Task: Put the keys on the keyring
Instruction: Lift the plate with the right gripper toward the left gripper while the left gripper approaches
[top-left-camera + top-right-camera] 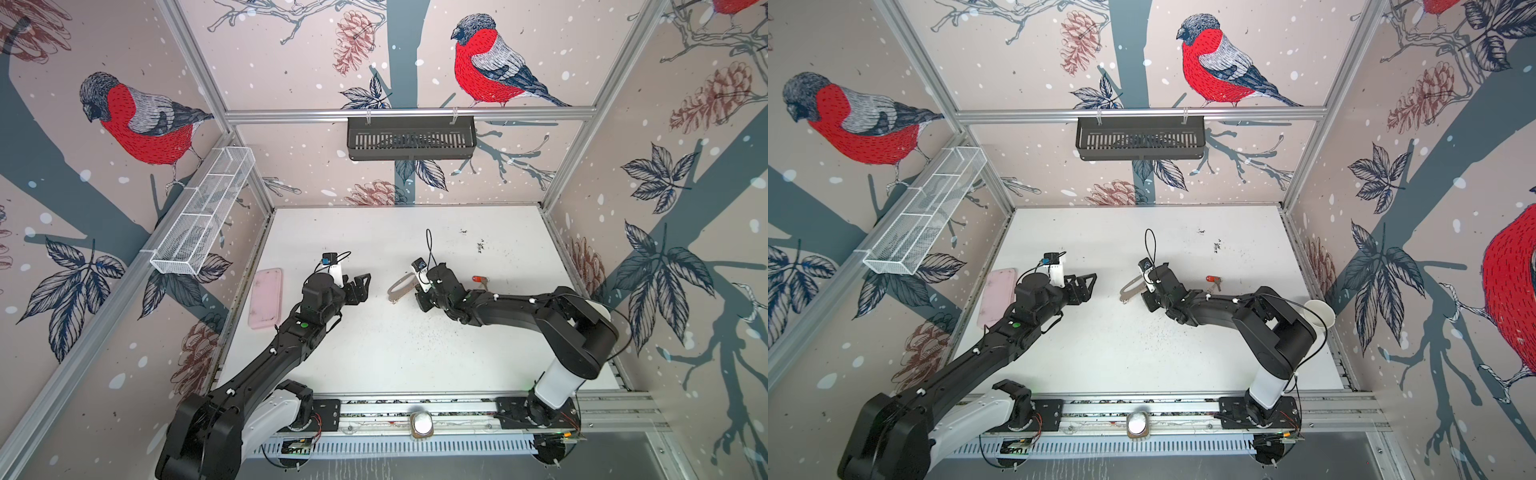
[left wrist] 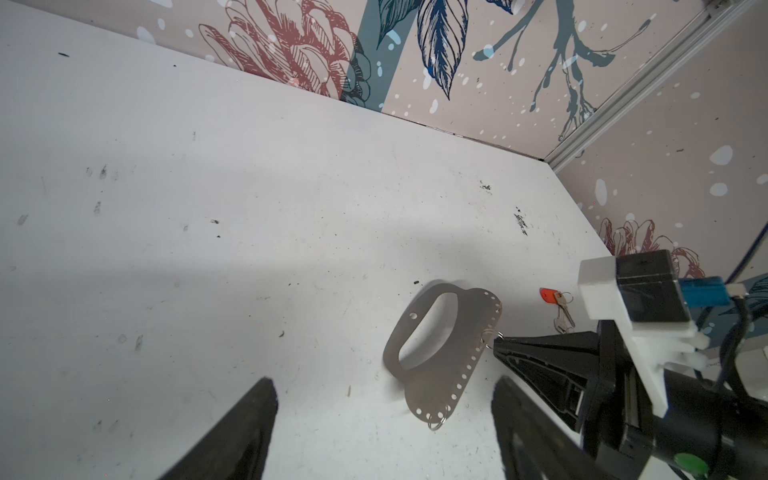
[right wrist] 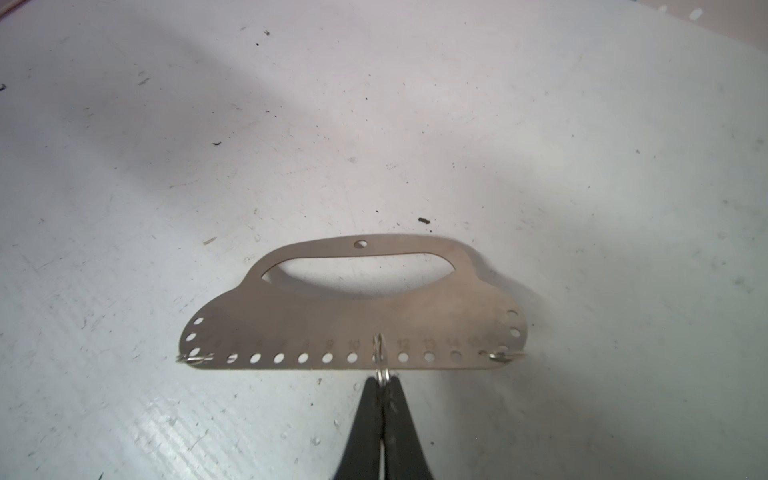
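Mid-table: keyring [image 3: 353, 316], pinched at its middle ring [image 3: 379, 353] by closed right gripper [image 3: 380, 384]. Left of it: left gripper [image 1: 363, 286], spread wide, empty. On far side of right arm [image 1: 498, 303]: red-tagged key [image 1: 480, 279]. At left edge: pink case [image 1: 266, 297].

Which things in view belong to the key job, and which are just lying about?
Job: keyring, pinched by its small ring in the right end effector; red-tagged key.
Lying about: pink case, paper cup, white wire basket, black basket.
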### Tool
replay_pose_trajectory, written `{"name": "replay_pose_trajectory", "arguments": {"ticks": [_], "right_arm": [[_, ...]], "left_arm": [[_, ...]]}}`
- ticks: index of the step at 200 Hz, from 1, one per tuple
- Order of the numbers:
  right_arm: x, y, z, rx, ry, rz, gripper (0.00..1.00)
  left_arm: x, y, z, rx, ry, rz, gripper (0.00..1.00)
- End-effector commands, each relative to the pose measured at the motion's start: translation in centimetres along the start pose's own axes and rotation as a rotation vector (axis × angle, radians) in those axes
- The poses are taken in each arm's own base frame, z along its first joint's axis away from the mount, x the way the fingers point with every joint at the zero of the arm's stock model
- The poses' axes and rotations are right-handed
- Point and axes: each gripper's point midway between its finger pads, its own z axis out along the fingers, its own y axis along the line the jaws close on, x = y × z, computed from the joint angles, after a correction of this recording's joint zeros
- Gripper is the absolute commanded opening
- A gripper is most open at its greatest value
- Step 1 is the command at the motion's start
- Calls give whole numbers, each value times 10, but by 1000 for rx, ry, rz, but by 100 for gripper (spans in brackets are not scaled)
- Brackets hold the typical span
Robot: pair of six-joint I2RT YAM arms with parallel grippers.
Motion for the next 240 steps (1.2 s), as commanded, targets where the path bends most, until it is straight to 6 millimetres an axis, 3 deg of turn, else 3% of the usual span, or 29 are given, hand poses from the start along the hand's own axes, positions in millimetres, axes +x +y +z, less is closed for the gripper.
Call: {"name": "replay_pose_trajectory", "arguments": {"ticks": [1,43,98,139,146,222,240], "right_arm": [[-22,16,-12,-105,-92,-88,0],[-45,40,-43,-247,-182,-198,0],[-85,71,-108,-423,-317,-346,0],[-97,88,-147,-528,-374,-419,0],[-104,90,-161,-537,-410,-430,0],[-102,99,-183,-599,-434,-449,0],[-102,100,-186,-607,-443,-451,0]], "left_arm": [[-16,-23,-3,80,-51,58,81],[-22,-57,-11,227,-66,116,82],[-28,-111,-36,453,-110,220,84],[-28,-136,-51,556,-111,281,77],[-29,-139,-53,569,-112,288,75],[-28,-162,-72,682,-120,341,69],[-25,-166,-73,710,-112,346,62]]}}
